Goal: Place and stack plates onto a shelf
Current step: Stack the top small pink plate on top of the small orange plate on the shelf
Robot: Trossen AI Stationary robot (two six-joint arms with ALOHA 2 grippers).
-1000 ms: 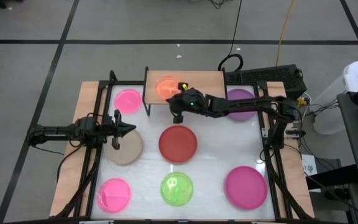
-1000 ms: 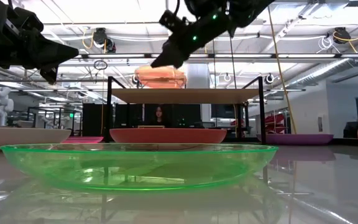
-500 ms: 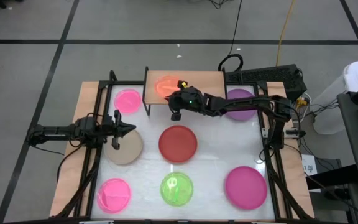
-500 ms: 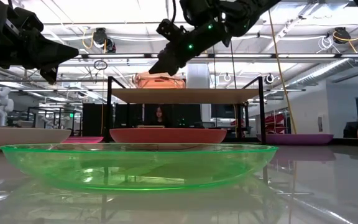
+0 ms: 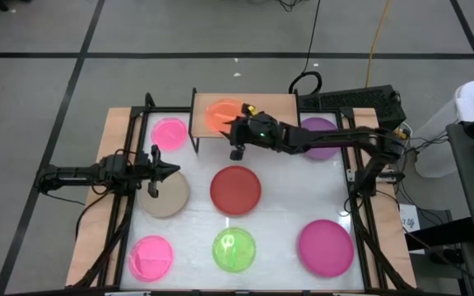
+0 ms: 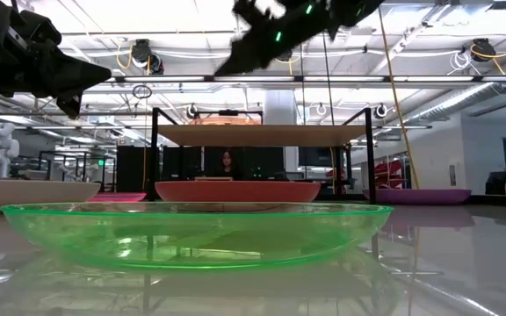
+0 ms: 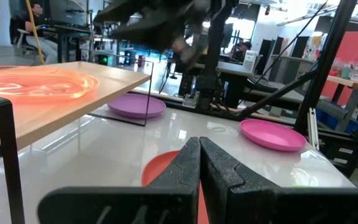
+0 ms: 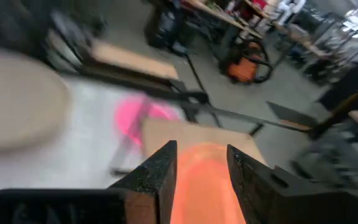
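Above the shelf (image 5: pixel 245 115) my right gripper (image 5: pixel 235 146) hangs with its fingers spread and nothing between them. A second ago those fingers were clamped on the orange plate (image 5: pixel 223 113), holding it just over the board; now the plate lies flat on the shelf's light wood, free of me, and in the low view the gripper has risen well clear of the shelf top. In my right wrist view the orange plate (image 8: pixel 201 180) glows between the two parted fingers (image 8: pixel 157 177), below them and not touching.

My left gripper (image 5: pixel 168 170) waits at the desk's left side, fingers pressed together on nothing, over the edge of the beige plate (image 5: pixel 165 196); it has not moved in that second.

Outward from the shelf, the other plates rest on the white desk (image 5: pixel 282 201) where they were before: a small pink plate (image 5: pixel 169 132) just left of the shelf, a purple plate (image 5: pixel 319 136) to its right under my right arm, a red plate (image 5: pixel 235 188) in the middle, then along the near edge another small pink plate (image 5: pixel 151 256), a green plate (image 5: pixel 234 249) and a large magenta plate (image 5: pixel 326 246).

No brand, label or writing can be read on the plates, the shelf or the arms.
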